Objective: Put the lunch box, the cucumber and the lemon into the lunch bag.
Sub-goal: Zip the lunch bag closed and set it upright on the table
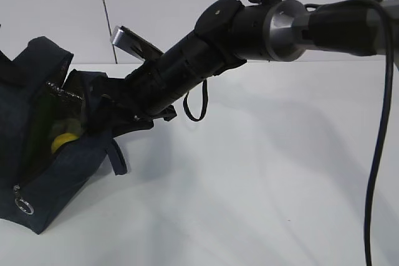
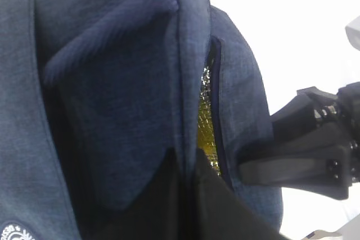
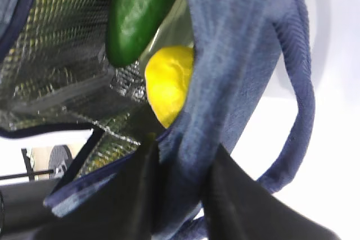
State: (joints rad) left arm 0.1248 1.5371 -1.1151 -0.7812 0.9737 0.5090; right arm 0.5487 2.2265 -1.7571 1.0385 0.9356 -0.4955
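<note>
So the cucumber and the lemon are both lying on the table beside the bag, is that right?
Not quite. The cucumber and the lemon are both inside the bag, against its silver lining, not on the table beside it. The right wrist view shows this clearly.

The lunch bag (image 1: 43, 154) is held tilted by its rim at the left of the worktop (image 1: 262, 185), mouth facing up. The right arm (image 1: 187, 73) reaches to the right rim of that mouth and leaves most of it open. In the right wrist view the cucumber (image 3: 140, 9) and the lemon (image 3: 167, 82) lie against the foil lining just ahead of the right claw (image 3: 180, 195), whose fingers straddle the bag's fabric wall. The rest of the worktop lies open.
</note>
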